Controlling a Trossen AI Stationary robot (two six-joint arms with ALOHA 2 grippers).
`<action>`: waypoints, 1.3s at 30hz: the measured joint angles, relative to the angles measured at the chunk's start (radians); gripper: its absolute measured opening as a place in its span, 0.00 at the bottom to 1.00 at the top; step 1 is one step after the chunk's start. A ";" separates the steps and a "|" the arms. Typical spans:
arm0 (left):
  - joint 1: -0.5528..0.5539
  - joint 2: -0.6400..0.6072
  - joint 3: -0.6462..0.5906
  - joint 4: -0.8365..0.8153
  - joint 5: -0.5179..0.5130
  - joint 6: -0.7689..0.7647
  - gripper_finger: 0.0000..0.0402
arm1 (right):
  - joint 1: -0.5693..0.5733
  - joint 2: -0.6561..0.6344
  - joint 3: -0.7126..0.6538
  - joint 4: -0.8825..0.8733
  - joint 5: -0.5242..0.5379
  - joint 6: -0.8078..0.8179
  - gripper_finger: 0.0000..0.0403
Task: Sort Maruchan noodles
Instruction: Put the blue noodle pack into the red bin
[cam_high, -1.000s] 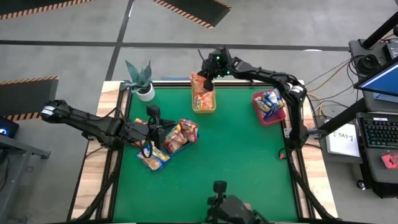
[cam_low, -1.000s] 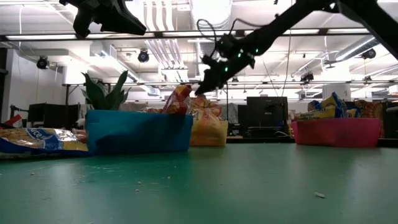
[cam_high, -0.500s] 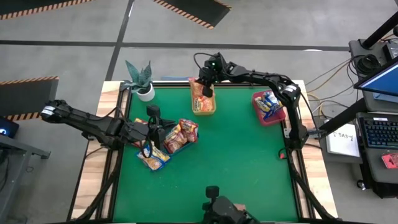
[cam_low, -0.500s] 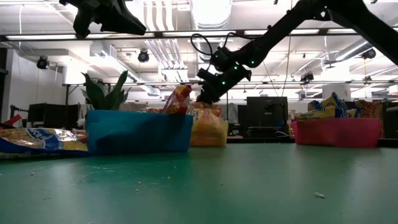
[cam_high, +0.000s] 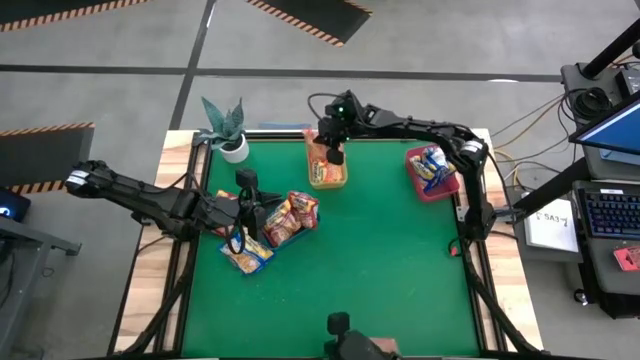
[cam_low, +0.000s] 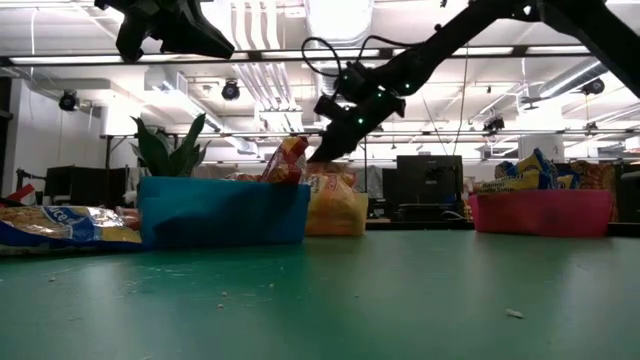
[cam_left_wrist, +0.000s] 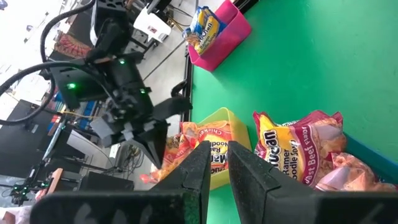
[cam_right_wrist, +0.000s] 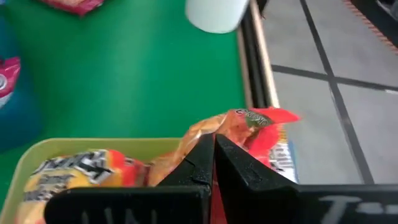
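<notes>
Three plastic bins sat on the green table (cam_high: 370, 260): a yellow bin (cam_high: 328, 170) at the far edge near the middle, a red bin (cam_high: 432, 186) toward the far right, and a blue bin (cam_low: 222, 212) on the left side. Orange-yellow packets (cam_right_wrist: 81, 169) filled the yellow bin; at least two could be made out, though an exact count could not be told. Blue-edged packets (cam_high: 436, 166) lay heaped in the red bin, their number unclear. Red-pink packets (cam_high: 290, 216) were piled in the blue bin, with at least two visible in the left wrist view. One more blue-edged packet (cam_high: 244, 258) lay on the table just beside the blue bin, toward the near side, and another packet (cam_high: 226, 199) lay at the bin's far-left side. The right gripper (cam_high: 334, 155) hung over the yellow bin with its fingers pressed together and empty, an orange packet with a red end (cam_right_wrist: 249, 127) sticking up just beyond them. The left gripper (cam_high: 248, 222) hovered above the blue bin, fingers almost together with a narrow gap and nothing between them. One potted plant (cam_high: 226, 128) stood at the table's far-left corner.
</notes>
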 joint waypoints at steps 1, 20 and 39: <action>0.000 0.000 0.000 0.000 0.000 0.000 0.10 | 0.004 0.003 -0.006 0.007 0.000 -0.007 0.02; 0.000 0.000 0.000 0.000 0.000 -0.004 0.10 | 0.018 -0.056 -0.035 -0.012 0.027 0.085 0.02; -0.002 0.000 0.001 -0.304 0.003 -0.560 0.10 | 0.330 -0.520 -0.565 0.134 0.112 0.273 0.02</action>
